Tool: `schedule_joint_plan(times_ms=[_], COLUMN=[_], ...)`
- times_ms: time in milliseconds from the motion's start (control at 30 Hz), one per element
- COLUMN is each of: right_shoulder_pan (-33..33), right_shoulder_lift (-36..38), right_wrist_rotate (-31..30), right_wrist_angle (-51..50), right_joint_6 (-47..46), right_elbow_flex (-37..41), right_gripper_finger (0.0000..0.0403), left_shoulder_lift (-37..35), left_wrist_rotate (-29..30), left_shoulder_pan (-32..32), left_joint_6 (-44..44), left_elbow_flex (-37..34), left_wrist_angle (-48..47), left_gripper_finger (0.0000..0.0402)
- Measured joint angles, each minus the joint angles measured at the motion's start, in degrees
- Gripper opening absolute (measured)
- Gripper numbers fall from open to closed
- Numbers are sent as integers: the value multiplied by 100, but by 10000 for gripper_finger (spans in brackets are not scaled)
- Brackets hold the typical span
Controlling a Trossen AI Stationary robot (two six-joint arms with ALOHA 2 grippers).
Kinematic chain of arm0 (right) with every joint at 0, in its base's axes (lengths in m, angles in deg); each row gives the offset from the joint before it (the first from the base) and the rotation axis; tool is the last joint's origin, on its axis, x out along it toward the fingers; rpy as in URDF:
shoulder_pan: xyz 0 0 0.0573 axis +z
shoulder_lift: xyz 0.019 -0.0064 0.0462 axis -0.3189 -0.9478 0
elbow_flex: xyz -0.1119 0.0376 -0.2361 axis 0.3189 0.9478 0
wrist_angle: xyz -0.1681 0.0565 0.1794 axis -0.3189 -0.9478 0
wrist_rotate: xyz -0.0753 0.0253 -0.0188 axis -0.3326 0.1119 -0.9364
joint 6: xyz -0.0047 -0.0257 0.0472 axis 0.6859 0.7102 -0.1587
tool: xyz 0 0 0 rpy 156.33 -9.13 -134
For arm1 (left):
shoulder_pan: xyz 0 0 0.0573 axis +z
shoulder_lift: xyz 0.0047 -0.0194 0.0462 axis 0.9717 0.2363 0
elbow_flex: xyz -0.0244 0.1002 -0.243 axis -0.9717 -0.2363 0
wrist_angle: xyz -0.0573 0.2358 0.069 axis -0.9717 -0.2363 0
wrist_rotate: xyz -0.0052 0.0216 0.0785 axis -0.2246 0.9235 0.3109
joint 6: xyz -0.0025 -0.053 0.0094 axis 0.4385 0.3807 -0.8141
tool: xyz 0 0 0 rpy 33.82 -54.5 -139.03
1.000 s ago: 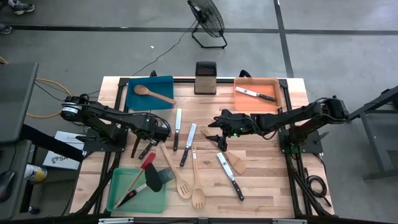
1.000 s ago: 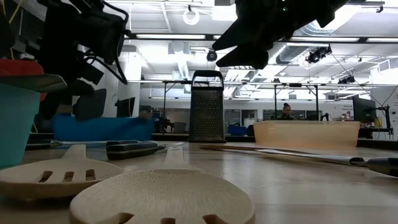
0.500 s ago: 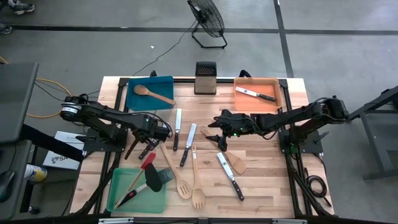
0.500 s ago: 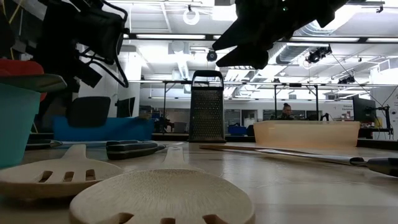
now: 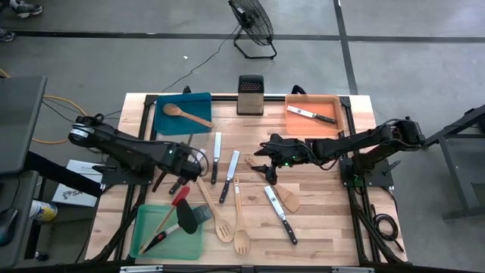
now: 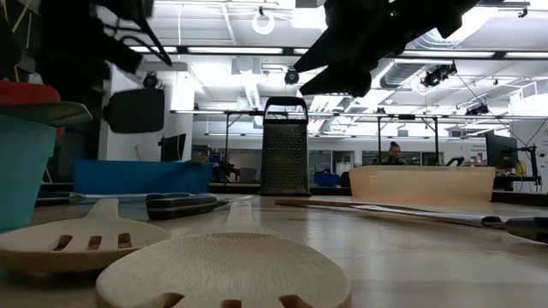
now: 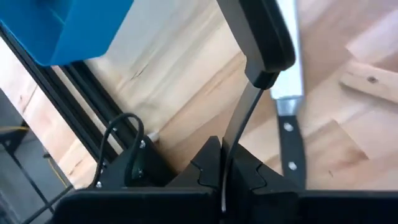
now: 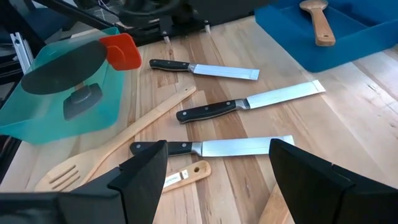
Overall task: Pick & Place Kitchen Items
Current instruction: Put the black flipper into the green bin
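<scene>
Left arm has swung since a second ago: its elbow pushed outward and the left gripper (image 5: 179, 168) now carries its black spatula (image 6: 135, 109) higher, blade up in the low view where it sat low by the blue tray before; right arm unchanged. Left fingers (image 7: 239, 172) clenched on the spatula's thin dark shaft, blade hanging over a black-handled knife (image 7: 287, 112) on the desk (image 5: 326, 220). Right gripper (image 5: 267, 168) hovers mid-desk over the knives, fingers (image 8: 140, 177) released and wide apart, nothing between them. Step in hand looks like carrying the spatula to a tray; do it well by keeping the lift high enough to clear the knives and wooden utensils below, holding the grip firm on that thin shaft so the blade doesn't swing, and releasing only once it's fully over the tray. Containers: blue tray (image 5: 163, 121) holds a wooden spoon (image 5: 186, 114); orange tray (image 5: 333, 129) holds one knife (image 5: 311, 114); green tray (image 5: 144, 243) holds a red spatula (image 5: 173, 206) and a dark-bladed spatula (image 5: 182, 224), both overhanging its rim. Other knives and wooden utensils lie loose mid-desk; box grater (image 5: 249, 94) stands at the far edge
</scene>
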Motion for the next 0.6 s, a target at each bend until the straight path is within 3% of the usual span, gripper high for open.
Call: schedule_joint_plan(times_ms=[267, 600], right_shoulder_pan=[11, 11], right_shoulder_lift=[0, 0], right_wrist_rotate=[0, 0], right_wrist_angle=[-15, -15], right_joint_6=[-47, -61], right_elbow_flex=[0, 0], right_gripper_finger=[275, 275], left_shoulder_lift=[-23, -20], left_wrist_rotate=[28, -7], left_shoulder_pan=[-1172, -2468], left_joint_6=[1159, 2424], left_elbow_flex=[508, 685], left_wrist_angle=[-698, -712], left_gripper_finger=[0, 0])
